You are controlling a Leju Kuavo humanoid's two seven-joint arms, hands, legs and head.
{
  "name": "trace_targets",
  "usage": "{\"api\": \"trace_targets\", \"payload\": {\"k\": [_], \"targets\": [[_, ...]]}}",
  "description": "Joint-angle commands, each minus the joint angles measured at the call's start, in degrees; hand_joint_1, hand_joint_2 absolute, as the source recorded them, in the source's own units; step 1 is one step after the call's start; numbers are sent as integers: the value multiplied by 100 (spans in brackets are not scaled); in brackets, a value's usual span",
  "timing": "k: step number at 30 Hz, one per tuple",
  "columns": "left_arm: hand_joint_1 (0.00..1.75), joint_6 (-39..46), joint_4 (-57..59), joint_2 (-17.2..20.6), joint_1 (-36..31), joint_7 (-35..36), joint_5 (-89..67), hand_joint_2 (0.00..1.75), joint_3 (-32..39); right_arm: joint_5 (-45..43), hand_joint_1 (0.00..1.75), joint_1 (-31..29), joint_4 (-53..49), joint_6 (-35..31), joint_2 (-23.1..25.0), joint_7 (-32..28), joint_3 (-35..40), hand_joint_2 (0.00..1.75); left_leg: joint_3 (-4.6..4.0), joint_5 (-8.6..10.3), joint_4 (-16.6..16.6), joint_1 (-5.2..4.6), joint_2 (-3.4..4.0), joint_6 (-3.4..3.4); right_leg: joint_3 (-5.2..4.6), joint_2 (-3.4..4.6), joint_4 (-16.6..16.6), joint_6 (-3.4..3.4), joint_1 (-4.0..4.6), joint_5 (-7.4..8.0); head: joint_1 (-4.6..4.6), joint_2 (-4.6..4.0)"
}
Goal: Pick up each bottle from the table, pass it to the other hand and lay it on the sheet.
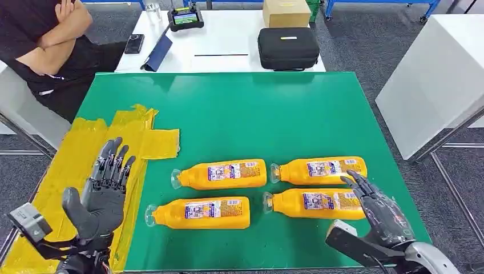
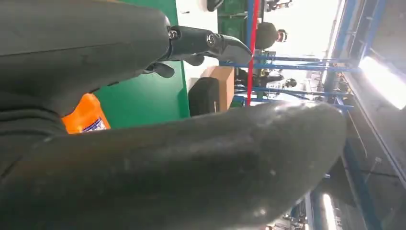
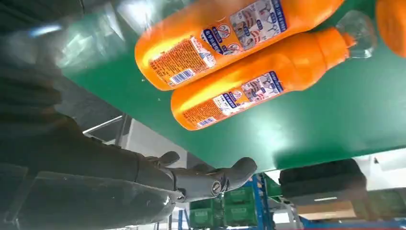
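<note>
Reaching now with your right hand (image 1: 381, 214), fingers spread and holding nothing, you'll want to wrap the near-right bottle (image 1: 317, 204) at mid-body on the green worktop (image 1: 257, 114), the left hand (image 1: 103, 191) waiting open over the yellow sheet (image 1: 80, 154).

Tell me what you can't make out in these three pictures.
- Head view: the right hand covers the base end of the near right bottle, so contact is unclear.
- Left wrist view: the left hand hides all but one corner of an orange bottle.
- Bottle label print: too small to read.
</note>
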Motion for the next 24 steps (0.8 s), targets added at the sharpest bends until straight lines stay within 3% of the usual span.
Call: {"api": "trace_targets", "payload": {"k": [1, 7, 13, 24], "targets": [[0, -86, 460, -54, -476, 153, 12, 0, -64, -98, 0, -633, 1252, -188, -416, 127, 669, 175, 30, -6, -9, 7, 14, -22, 32, 1, -16, 4, 5, 0, -2, 0], [0, -182, 874, -47, -928, 272, 69, 0, -196, -473, 0, -994, 1918, -223, -902, 282, 992, 175, 32, 0, -8, 3, 3, -16, 31, -6, -17, 6, 2, 3, 2, 0], [0, -259, 1268, -52, -1368, 375, 131, 0, -346, -482, 0, -1599, 2535, -122, -616, 538, 1513, 175, 23, 3, -8, -2, 7, -11, 22, 2, -13, 2, 1, 6, 2, 0], [0, -211, 1383, -104, -1559, 479, 137, 0, -318, -308, 0, -1668, 3029, -106, -655, 614, 1779, 175, 26, 2, -4, 0, 2, -11, 18, -3, -7, 3, 1, 2, 0, 0]]}}
